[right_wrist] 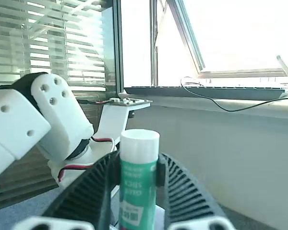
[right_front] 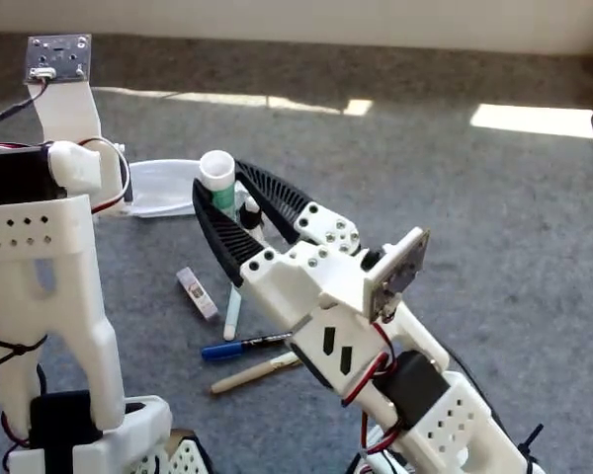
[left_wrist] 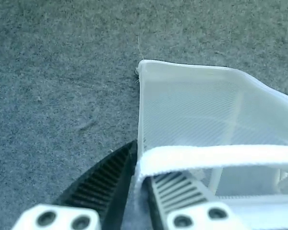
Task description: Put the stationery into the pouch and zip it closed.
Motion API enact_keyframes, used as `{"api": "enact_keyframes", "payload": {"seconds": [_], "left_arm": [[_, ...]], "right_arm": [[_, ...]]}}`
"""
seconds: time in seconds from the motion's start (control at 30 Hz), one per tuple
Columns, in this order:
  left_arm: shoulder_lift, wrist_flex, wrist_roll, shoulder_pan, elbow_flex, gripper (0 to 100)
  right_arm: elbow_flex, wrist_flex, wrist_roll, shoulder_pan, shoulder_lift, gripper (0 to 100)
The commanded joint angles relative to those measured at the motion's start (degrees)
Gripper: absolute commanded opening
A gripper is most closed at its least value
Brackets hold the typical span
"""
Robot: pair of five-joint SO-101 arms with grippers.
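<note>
The left pincer (left_wrist: 137, 160) is clenched on the edge of the white mesh pouch (left_wrist: 192, 110). One black ribbed finger lies outside the pouch wall and the other inside, seen through the mesh, with the thick white rim band running across just above them. The pouch is held above the grey table (right_front: 494, 217), and in the high view it sits at the far left, partly hidden behind the left arm (right_front: 49, 257).

The right pincer (right_front: 220, 190) is grasping a glue stick (right_front: 217, 170), which has a white cap and a green body. The stick stands upright between the two black fingers, with the cap rising above the fingertips. In the right wrist view the fingers press on both sides of the green body. From above, the glue stick sits at the pouch's right end and overlaps its edge. Whether it is over the opening or just beside it cannot be told.

More stationery lies on the table in front of the pouch, under and beside the right arm. There is a small pale eraser (right_front: 198, 293), and a white pen (right_front: 233, 312) is just beside it. A blue marker (right_front: 239, 347) and a wood-coloured pencil (right_front: 255, 374) lie nearer the arm bases, close together and roughly parallel. A small black-and-white item (right_front: 249, 211) shows between the right pincer's fingers, lower down, and it is too hidden to name.
</note>
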Motion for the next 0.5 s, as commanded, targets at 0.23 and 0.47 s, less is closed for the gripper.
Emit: {"api": "enact_keyframes", "payload": {"seconds": [0.23, 0.47], "left_arm": [[-0.31, -0.18, 0.53, 0.92, 1.1, 1], [-0.31, -0.18, 0.62, 0.92, 1.1, 1]], "right_arm": [[9.01, -21.14, -0.35, -1.01, -1.01, 0.5], [9.54, -31.34, -0.44, -1.01, 7.43, 0.5]]}}
